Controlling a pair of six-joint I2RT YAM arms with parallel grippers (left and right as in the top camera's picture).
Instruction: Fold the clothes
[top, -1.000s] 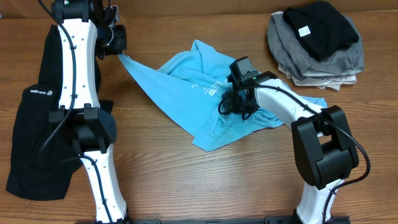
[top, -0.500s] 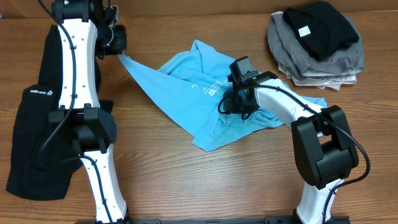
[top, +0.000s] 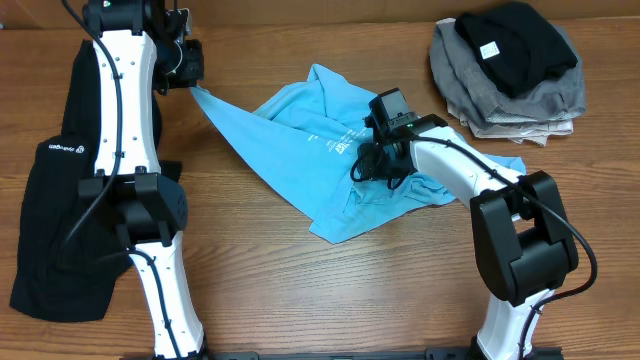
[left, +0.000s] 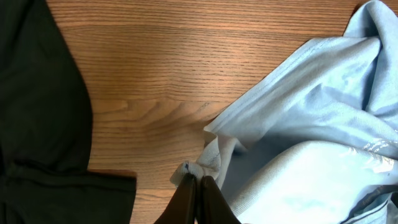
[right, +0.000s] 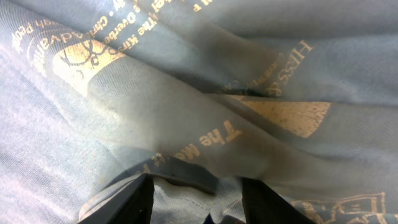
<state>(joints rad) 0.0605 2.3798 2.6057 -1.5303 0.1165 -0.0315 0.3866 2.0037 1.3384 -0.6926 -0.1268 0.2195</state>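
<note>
A stack of folded garments (top: 510, 75) sits on the wooden table (top: 300, 290).

Overhead, the left arm (top: 118, 100) covers a good chunk of the black garment (top: 45, 200) by the left edge of the table (top: 300, 290). The right gripper (top: 374, 166) blocks part of the T-shirt (top: 290, 140), and the lettering is way too small to read. The right wrist cam crops both fingers (right: 127, 199) at the bottom edge.

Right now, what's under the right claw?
The blue T-shirt, bunched in folds with its print showing. The right claw sits over it, fingers apart. The table there is hidden by the cloth.
</note>
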